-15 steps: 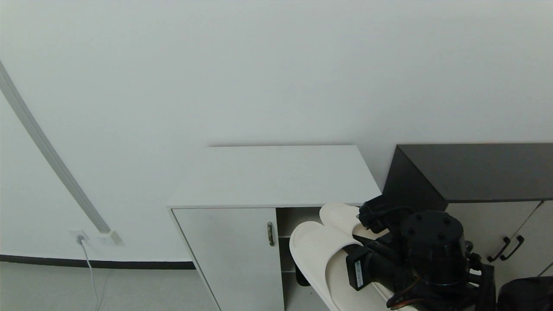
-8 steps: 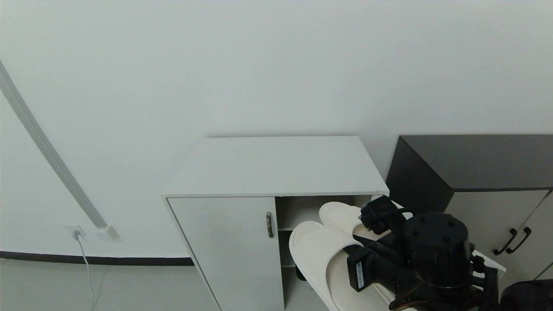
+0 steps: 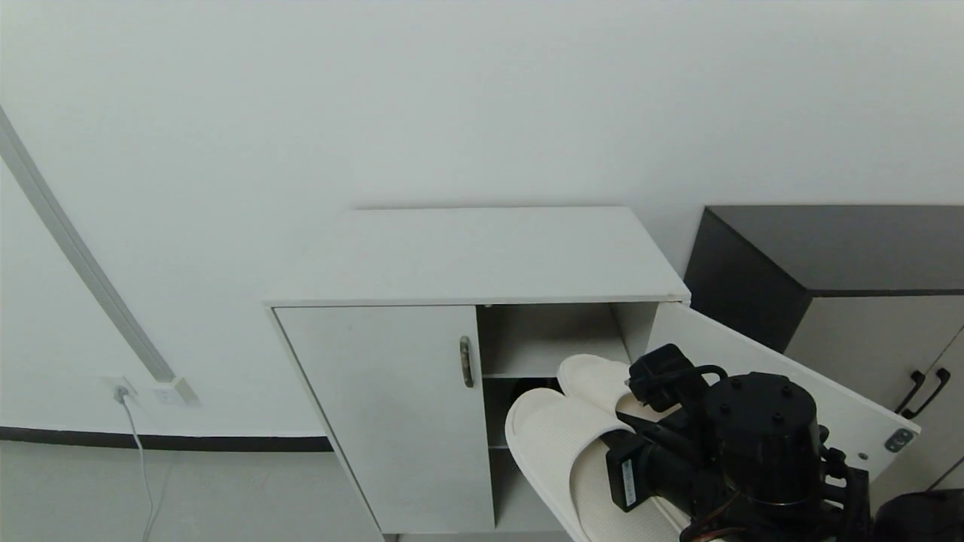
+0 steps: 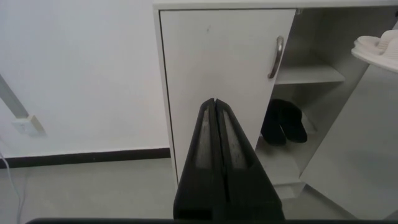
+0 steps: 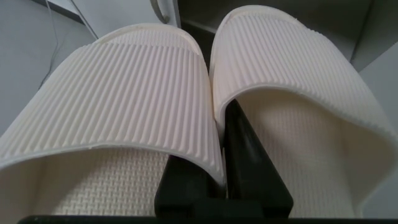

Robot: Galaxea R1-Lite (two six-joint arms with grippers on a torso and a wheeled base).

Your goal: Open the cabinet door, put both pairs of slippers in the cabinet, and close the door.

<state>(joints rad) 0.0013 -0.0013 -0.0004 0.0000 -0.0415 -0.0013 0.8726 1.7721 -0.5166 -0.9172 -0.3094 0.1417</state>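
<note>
A white cabinet stands against the wall with its left door shut and its right door swung open to the right. My right gripper is shut on a pair of cream slippers, held side by side in front of the open compartment, toes toward the shelves. In the right wrist view the right gripper pinches the inner edges of both cream slippers. A pair of black slippers lies on a lower shelf inside. My left gripper is shut on nothing, in front of the shut door.
A dark-topped cabinet with black handles stands right beside the open door. A wall socket with a cable sits low at the left. Grey floor lies before the white cabinet.
The head camera has moved: the cabinet sits higher in the picture, and its shelves and open right door show more. The cream slippers now sit lower against the cabinet opening.
</note>
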